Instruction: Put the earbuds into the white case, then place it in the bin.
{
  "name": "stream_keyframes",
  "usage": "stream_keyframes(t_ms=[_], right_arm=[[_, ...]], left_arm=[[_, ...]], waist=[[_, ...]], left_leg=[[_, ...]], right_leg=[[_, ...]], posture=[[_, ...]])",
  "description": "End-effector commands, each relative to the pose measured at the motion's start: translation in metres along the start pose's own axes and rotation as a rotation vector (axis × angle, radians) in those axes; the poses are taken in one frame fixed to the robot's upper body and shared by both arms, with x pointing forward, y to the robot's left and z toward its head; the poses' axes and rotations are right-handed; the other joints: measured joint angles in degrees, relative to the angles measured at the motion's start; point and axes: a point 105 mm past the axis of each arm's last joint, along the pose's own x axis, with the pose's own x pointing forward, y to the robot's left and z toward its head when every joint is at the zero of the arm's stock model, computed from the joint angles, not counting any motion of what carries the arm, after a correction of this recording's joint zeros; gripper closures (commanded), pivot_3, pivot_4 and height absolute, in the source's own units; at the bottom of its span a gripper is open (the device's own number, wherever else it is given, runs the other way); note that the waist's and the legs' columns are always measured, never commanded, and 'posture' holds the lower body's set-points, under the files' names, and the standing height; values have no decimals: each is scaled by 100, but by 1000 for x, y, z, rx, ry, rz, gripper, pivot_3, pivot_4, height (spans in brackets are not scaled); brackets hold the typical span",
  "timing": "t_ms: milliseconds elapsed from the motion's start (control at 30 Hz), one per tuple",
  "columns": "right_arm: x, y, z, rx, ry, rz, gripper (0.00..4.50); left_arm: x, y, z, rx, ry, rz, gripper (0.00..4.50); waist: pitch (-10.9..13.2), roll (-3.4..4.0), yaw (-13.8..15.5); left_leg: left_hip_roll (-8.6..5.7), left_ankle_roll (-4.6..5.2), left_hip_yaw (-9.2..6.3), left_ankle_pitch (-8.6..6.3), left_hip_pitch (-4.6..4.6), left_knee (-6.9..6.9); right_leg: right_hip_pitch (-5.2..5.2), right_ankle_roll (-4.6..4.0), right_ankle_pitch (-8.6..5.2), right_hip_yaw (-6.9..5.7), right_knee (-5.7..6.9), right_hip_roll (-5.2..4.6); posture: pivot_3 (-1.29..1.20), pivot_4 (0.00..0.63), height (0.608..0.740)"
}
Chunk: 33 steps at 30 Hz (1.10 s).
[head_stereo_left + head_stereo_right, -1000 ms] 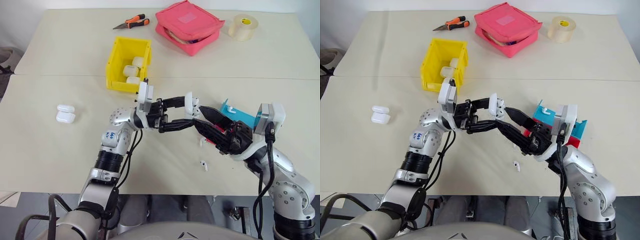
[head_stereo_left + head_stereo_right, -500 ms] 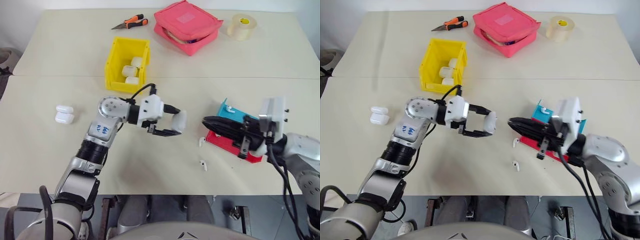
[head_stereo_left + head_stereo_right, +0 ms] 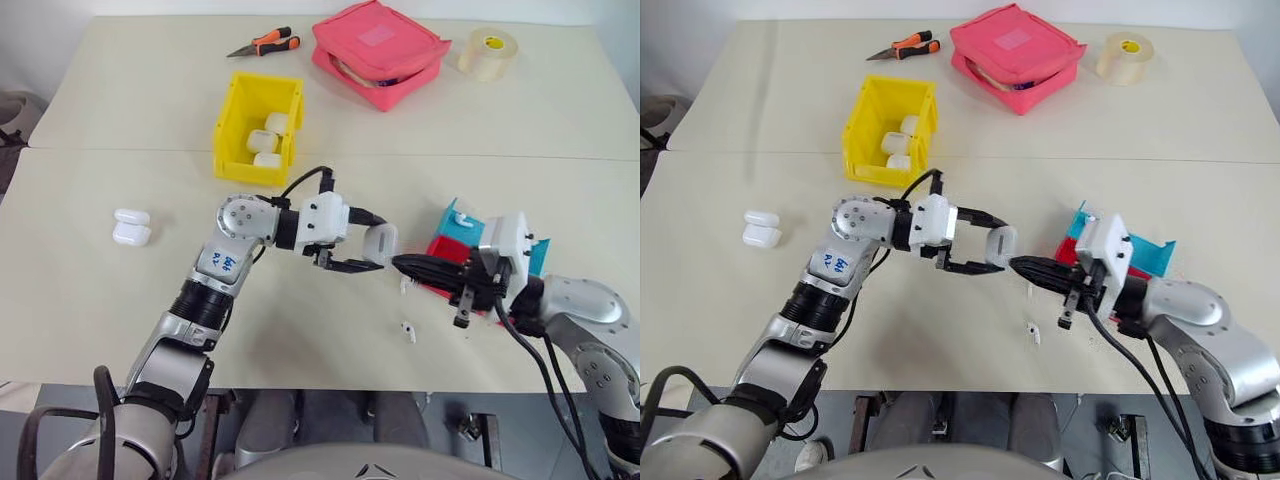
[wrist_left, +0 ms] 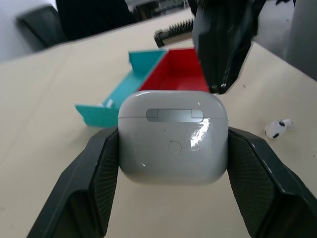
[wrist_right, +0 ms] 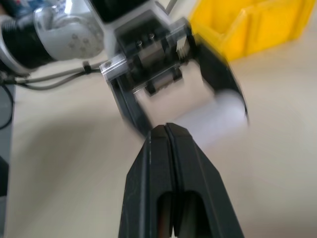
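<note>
The white case (image 3: pixel 381 241), lid closed (image 4: pixel 172 139), hangs above the table's middle with my left gripper (image 3: pixel 377 247) shut on its two sides. My right gripper (image 3: pixel 400 264) is shut and empty, its tips (image 5: pixel 166 135) just beside the case on its right. Two earbuds lie on the table under the grippers, one (image 3: pixel 404 285) close to the tray and one (image 3: pixel 408 330) nearer the front edge. Another earbud (image 3: pixel 460 215) rests on the tray's teal part. The yellow bin (image 3: pixel 225 130) stands behind the left arm with several white cases (image 3: pixel 265 143) inside.
A red-and-teal tray (image 3: pixel 448 247) lies under my right wrist. One more white case sits open at the left. At the back are a pink pouch (image 3: pixel 378 50), a tape roll (image 3: pixel 487 52) and orange pliers (image 3: pixel 264 44).
My right gripper shut, drew back to the right, then came in beside the case again. My left wrist rolled and carried the case a little lower.
</note>
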Motion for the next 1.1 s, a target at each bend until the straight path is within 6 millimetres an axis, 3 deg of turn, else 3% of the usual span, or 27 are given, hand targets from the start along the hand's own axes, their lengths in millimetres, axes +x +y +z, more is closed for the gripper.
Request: stream_keyframes(t_ms=[33, 200, 267, 400, 500, 667, 700, 800, 933, 1100], right_arm=[[-15, -8, 18, -29, -107, -77, 4476], [-31, -16, 36, -48, -232, -195, 4476], [-37, -13, 41, -138, -239, -220, 4129], [-45, -11, 50, -218, -270, -261, 2938], [-45, -3, 46, -240, -249, -235, 1897], [-43, 2, 42, -287, -243, -220, 199], [-43, 0, 42, -290, -247, -228, 41], [-43, -4, 39, -288, -244, -242, 41], [-42, -8, 35, -288, -230, -249, 41], [-40, -9, 34, -287, -228, -250, 41]], left_arm=[[-8, -5, 9, 6, -76, 0, 1694], [-29, 4, 13, -108, -170, 163, 1694], [-51, 10, 8, -206, -173, 331, 1694], [-86, 2, -7, -302, -88, 539, 1694], [-105, 0, -15, -343, -53, 661, 1694], [-132, 17, -21, -397, -45, 900, 1694], [-135, 23, -19, -413, -65, 935, 1694], [-142, 45, -19, -423, -64, 1014, 1694], [-157, 89, -21, -431, -38, 1148, 1694], [-158, 127, -25, -464, 19, 1193, 1694]], waist=[[0, 0, -2], [0, 0, -7], [0, 0, -9], [0, 0, -28], [0, 0, 16], [0, 0, 58], [0, 0, 56], [1, -2, 68], [0, -2, 62], [1, -4, 17]], left_leg=[[0, 0, 0, 0, 0, 0], [2, -1, -10, 0, 3, 0], [3, -1, -16, 0, 5, 0], [4, -1, -24, 0, 21, -12], [4, -1, -21, 0, 26, -10], [0, -1, -25, 0, 28, -1], [0, -2, -24, 0, 30, -2], [1, -2, -24, 0, 30, -2], [-2, -2, -20, 0, 31, -2], [-7, -2, -7, 0, 29, -11]], right_leg=[[0, 0, 0, 1, 1, 0], [0, 0, 0, 3, 2, 1], [0, 0, 0, 5, 4, 0], [-1, 0, 0, 25, 5, 1], [0, 0, 0, 32, 9, 1], [9, 2, 1, 35, 9, 0], [9, 2, 1, 36, 10, 0], [8, 2, 1, 35, 12, 1], [8, 2, 1, 36, 12, 2], [6, 2, 1, 27, 8, 2]], posture=[[0, 150, 740], [0, 150, 740], [0, 150, 740], [0, 150, 740], [0, 150, 740], [0, 150, 740], [0, 150, 740], [0, 150, 740], [0, 150, 740], [0, 150, 740]])
